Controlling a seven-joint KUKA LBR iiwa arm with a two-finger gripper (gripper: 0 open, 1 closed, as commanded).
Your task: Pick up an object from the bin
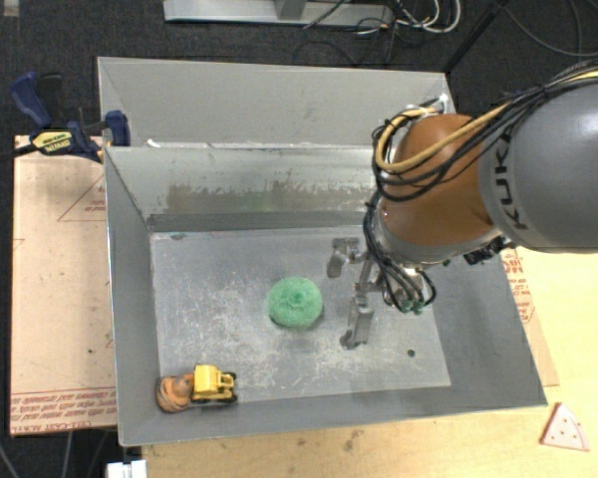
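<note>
Camera view | I see the gripper (347, 293) spread wide and empty, low over the bin (130, 267) floor | green fuzzy ball (296, 302) mid-bin, just beside it, not touching | yellow toy truck (213, 383) well apart, near corner

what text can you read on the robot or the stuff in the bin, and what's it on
"KUK": on the grey arm; the rest of the word is hidden.
Green round scrubber: no text.
Yellow toy truck: too small to read any.
</note>
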